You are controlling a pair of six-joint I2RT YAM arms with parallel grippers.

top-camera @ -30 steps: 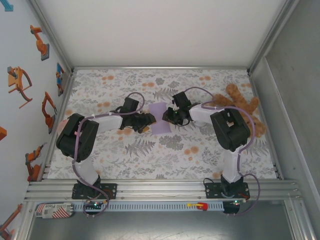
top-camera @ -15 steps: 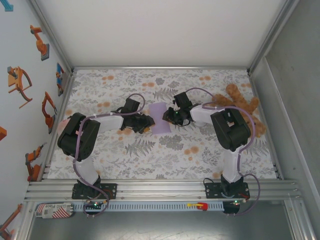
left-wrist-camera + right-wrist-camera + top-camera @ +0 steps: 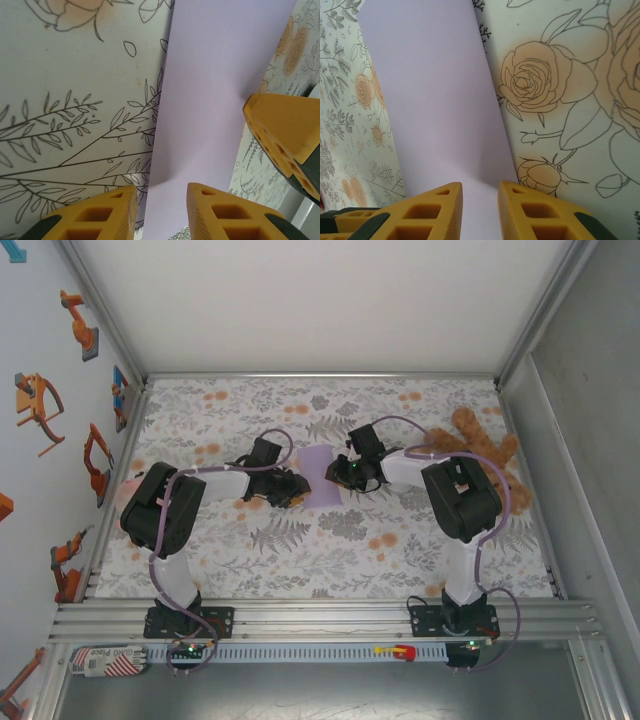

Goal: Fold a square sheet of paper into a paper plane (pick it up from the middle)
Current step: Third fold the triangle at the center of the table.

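Left jaws had edged in and narrowed over the past second.
We saw the square sheet of paper [image 3: 318,474] on the tabletop [image 3: 330,555], its edges between left and right jaws, both slightly parted.

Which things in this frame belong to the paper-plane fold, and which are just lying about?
Part of the job:
- lavender sheet of thin paper
- left gripper and right gripper, one at each side of the sheet

Just lying about:
- brown plush teddy bear, off to the right
- flower-patterned tablecloth under everything
- orange robot-arm wall stickers
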